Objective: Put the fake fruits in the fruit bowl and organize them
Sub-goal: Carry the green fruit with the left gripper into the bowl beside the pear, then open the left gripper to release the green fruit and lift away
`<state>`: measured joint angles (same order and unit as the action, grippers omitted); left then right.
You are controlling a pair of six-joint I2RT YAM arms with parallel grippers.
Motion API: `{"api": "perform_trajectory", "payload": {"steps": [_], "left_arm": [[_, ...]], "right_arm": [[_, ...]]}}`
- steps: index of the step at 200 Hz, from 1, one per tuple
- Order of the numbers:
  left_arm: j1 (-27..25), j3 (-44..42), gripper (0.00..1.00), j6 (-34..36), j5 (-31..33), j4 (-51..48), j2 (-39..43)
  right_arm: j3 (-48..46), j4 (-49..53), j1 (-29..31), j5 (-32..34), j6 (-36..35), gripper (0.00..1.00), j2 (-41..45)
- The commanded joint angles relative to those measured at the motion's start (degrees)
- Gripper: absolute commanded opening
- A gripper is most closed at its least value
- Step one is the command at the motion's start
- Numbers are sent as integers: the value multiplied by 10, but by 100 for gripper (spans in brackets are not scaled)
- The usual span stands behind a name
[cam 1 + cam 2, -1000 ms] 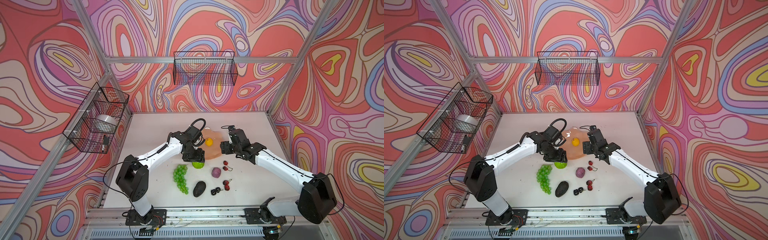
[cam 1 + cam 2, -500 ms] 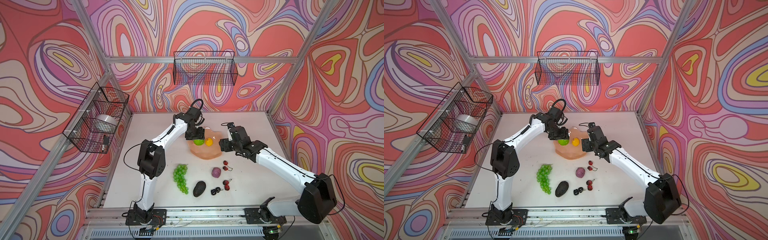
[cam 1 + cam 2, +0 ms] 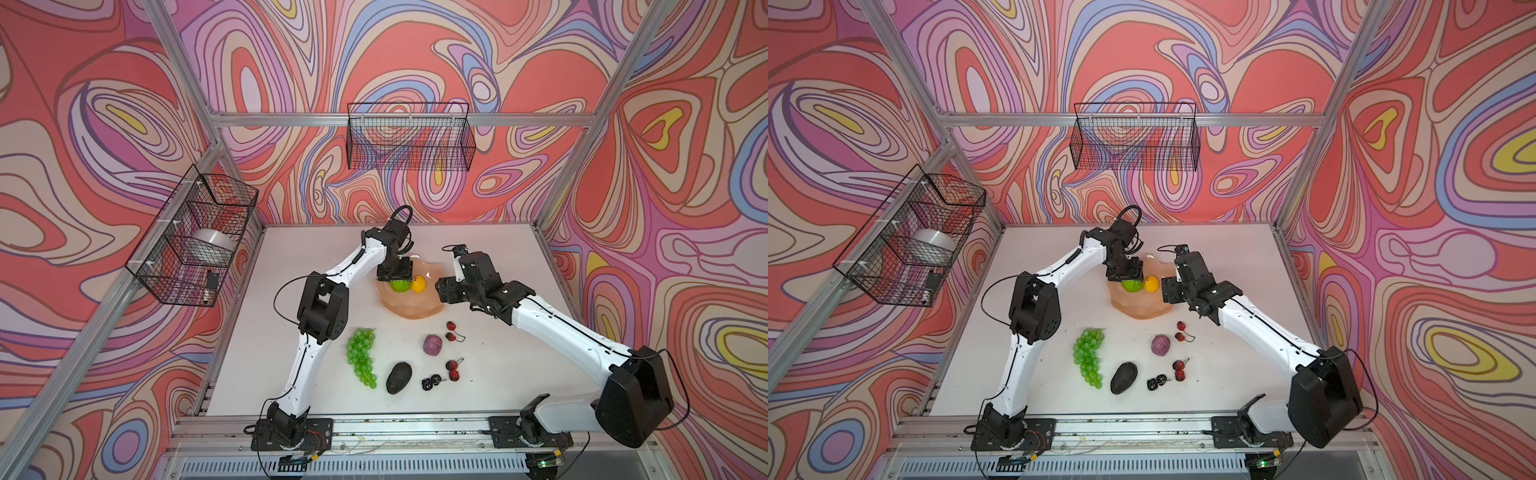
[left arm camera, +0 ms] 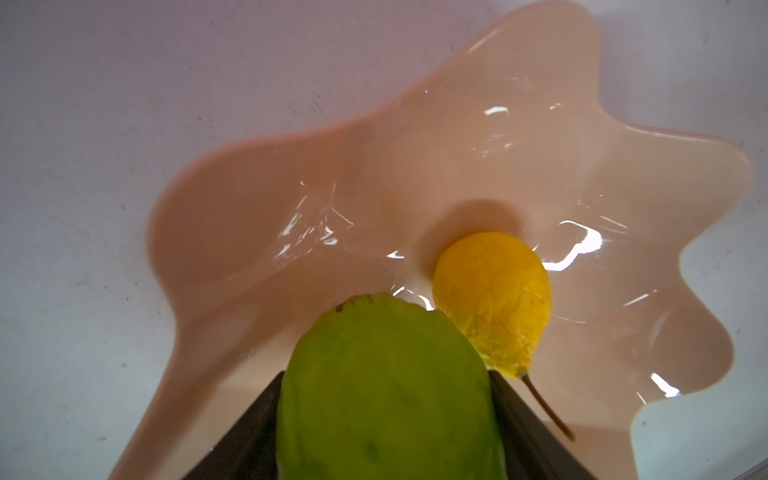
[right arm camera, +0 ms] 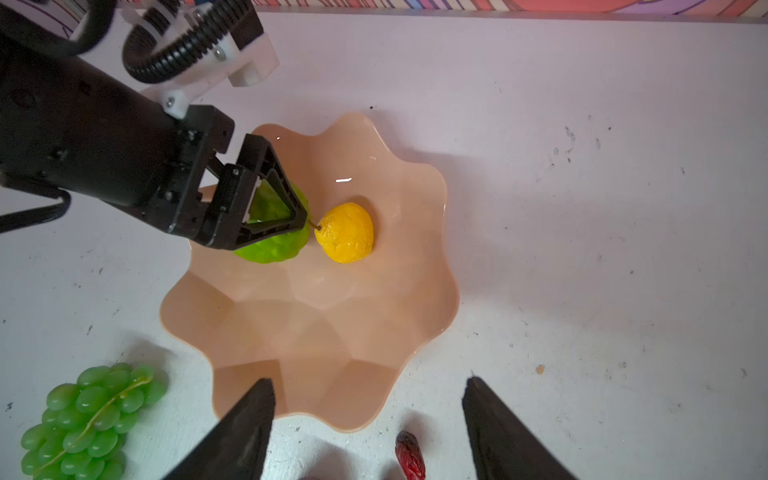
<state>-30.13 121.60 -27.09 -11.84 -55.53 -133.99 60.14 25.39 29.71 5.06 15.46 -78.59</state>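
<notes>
The left tool [image 4: 386, 419] is gripping the bumpy lime-green ball [image 4: 386, 374], with a dark finger pressing on each side of it. It is holding the ball inside the fruit bowl [image 5: 316, 332], low over the bowl's sloping wall; whether the ball is already touching the wall I cannot tell. The yellow pear-like fruit [image 4: 492, 297] is lying in the bowl just beside the ball, its thin stem pointing toward the tool.

The right tool [image 5: 370, 415] is standing open and holding nothing, its two fingers [image 5: 249, 424] spreading wide above the bowl's scalloped rim, on the side opposite the left arm.

The bowl is sitting on the white surface [image 3: 498, 365], toward the middle. The other fruits are lying outside it, nearer the arm bases. One of the red cherry pairs [image 3: 451, 331] is lying close to the rim, and the purple ball [image 3: 432, 345] is resting just beside that pair. Farther out, the green grape bunch [image 3: 361, 357], the dark avocado [image 3: 399, 377], the black berry pair [image 3: 431, 380] and the second cherry pair [image 3: 453, 370] are lying in a loose row.
</notes>
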Motion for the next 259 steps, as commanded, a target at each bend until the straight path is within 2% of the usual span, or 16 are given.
{"api": "perform_trajectory", "payload": {"steps": [1,67,88,149,166,259], "left_arm": [[-1,18,44,-15,5,-4,-18],[-15,14,52,-19,-1,16,-31],[-18,14,59,-20,0,21,-34],[-19,1,69,-19,1,39,-28],[-19,2,78,-18,3,41,-21],[-17,4,83,0,19,32,39]], "right_arm": [[-4,-4,3,-1,-7,75,10],[-6,-4,3,-4,-9,75,10],[-5,-3,3,-7,-9,74,11],[-8,0,7,-11,-7,75,17],[-5,3,9,-10,-7,75,16],[4,21,16,-27,-19,79,22]]}}
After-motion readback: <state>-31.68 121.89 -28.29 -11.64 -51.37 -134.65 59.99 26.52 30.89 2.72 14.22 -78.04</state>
